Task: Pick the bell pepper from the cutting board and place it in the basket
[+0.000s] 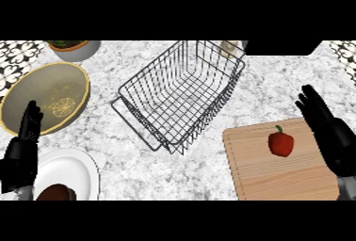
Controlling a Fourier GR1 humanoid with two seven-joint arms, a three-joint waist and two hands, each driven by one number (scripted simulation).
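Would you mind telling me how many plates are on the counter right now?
2. A yellow-rimmed plate lies at the far left, and a white plate sits near the left hand, holding something brown. None appears hidden.

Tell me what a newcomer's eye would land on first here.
The red pepper stands out first, lying on the wooden board at the lower right, beside the open right hand. Next comes the dark wire basket in the middle of the counter, then the big yellowish plate at the left, above the resting left hand.
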